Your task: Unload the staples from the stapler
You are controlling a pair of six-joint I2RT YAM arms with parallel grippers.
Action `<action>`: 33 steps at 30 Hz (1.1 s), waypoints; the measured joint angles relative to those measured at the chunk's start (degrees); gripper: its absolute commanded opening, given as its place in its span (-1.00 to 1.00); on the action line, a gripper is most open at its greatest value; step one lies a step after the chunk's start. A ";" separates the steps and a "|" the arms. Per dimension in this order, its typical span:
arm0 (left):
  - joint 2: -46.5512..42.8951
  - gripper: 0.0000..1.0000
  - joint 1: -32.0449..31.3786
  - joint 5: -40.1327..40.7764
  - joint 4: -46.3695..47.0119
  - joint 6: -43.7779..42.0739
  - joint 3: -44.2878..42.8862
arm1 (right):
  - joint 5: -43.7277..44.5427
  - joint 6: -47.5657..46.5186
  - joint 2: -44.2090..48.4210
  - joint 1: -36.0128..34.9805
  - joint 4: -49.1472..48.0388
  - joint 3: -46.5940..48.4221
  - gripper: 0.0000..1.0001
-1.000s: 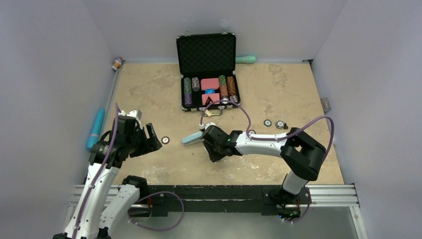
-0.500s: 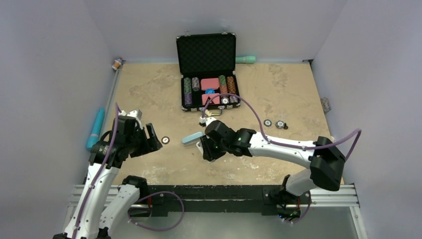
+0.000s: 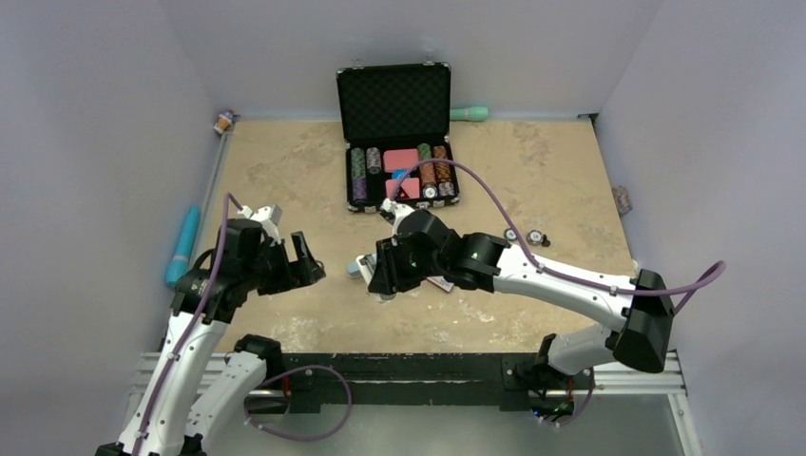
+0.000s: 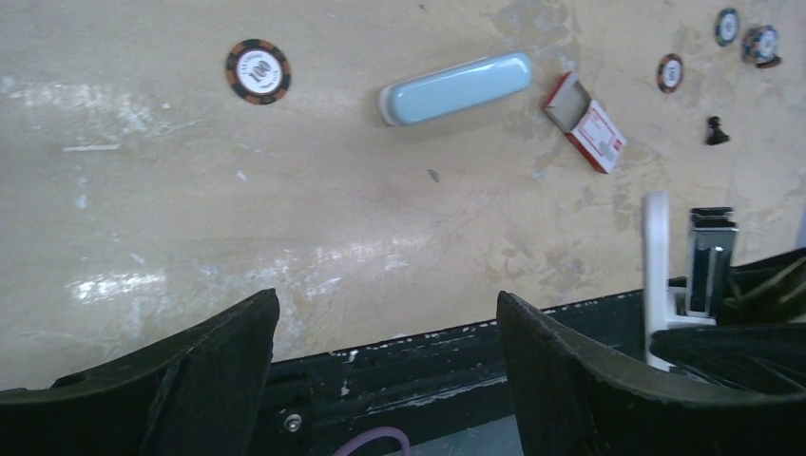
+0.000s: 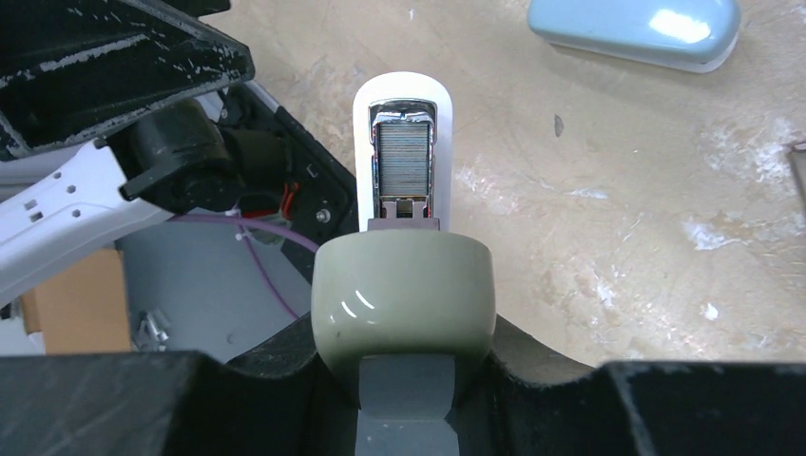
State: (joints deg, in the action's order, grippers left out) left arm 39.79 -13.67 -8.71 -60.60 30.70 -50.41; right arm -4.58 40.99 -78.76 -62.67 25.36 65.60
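Right gripper [image 5: 404, 380] clamps the stapler [image 5: 404, 294]. The staples [image 5: 403, 161] lie lengthwise in its magazine, pointing left toward the wide-open, empty left gripper [image 4: 387, 304].

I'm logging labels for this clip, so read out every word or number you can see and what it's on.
"100": white centre of the black-and-orange round poker chip on the tan table.
Red-and-white flat box: dark print, too small to read.
Small poker chips at the far right: blurred, unreadable.
Pale blue stapler and the open grey-green stapler: no text visible.
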 measured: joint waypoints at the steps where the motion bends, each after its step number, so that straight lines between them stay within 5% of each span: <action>1: -0.22 0.79 0.00 -1.60 0.90 0.24 0.22 | -0.50 0.42 -0.35 0.00 0.55 0.59 -1.00; 12: 0.92 0.88 -0.87 -19.39 8.96 3.82 -1.16 | -6.03 1.84 -6.05 0.85 3.54 10.08 -1.00; 17: 1.77 1.00 -0.87 -23.63 14.08 5.70 -4.85 | -13.66 1.64 -5.73 6.51 -1.36 8.02 -1.00; 24: 0.96 0.75 -0.04 -30.71 24.72 11.93 -6.21 | -23.89 -0.15 -5.55 16.81 -5.03 6.16 -1.00; 30: 2.51 0.64 0.70 -35.10 33.79 15.76 -6.21 | -31.15 -0.44 -4.85 17.09 -8.26 8.46 -1.00; 33: 4.13 0.73 1.70 -37.16 35.63 16.39 -7.06 | -34.53 0.83 -3.28 17.38 -10.95 8.46 -1.00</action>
State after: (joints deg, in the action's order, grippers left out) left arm 43.92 -11.97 -45.87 -24.97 47.09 -57.47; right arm -39.11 41.82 -82.04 -45.30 14.41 74.06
